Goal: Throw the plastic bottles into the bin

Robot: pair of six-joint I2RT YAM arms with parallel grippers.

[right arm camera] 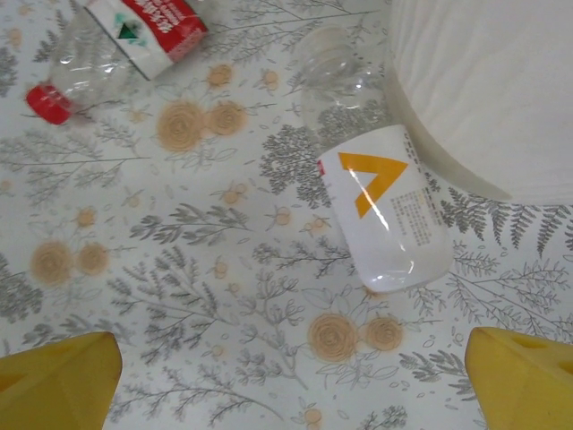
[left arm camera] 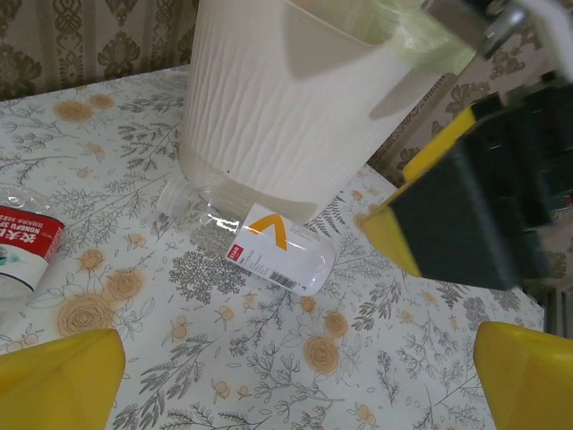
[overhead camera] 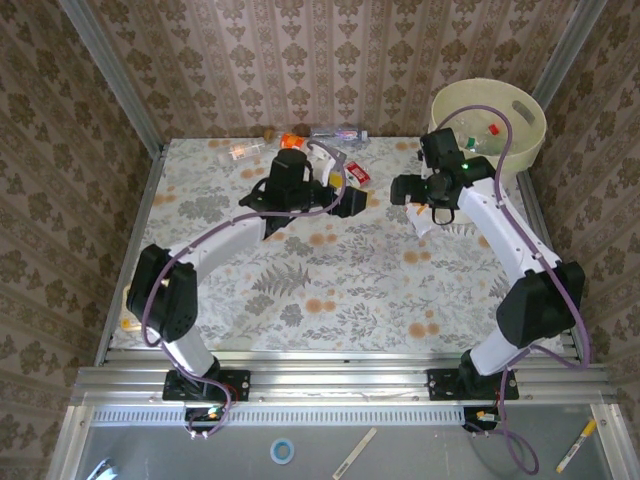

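1. The right gripper [right arm camera: 291,390] has its jaws wide open and holds nothing. Its yellow fingertips [right arm camera: 58,381] sit either side of bare table [right arm camera: 224,296].
2. The target is the white-label bottle [right arm camera: 380,206], which lies flat on the table ahead of the right jaws, nearer the right finger than the left.
3. Its long axis runs away from the jaws, cap at the far end and tilted a little left. That is roughly crosswise to the closing line, so I'd judge it suits a grip across the body.
4. The bottle lies just beside the base of the bin [right arm camera: 483,90], which stands ahead-right of the jaws. Contact between them is unclear.
5. The right arm is nearer, reaching forward with its wrist bent down over the bottle.
6. The left gripper [left arm camera: 291,390] is also wide open and empty. It is turned toward the bin, with the bottle well ahead of its jaws.
7. A red-label bottle [right arm camera: 134,27] lies ahead-left of the right jaws, farther off.
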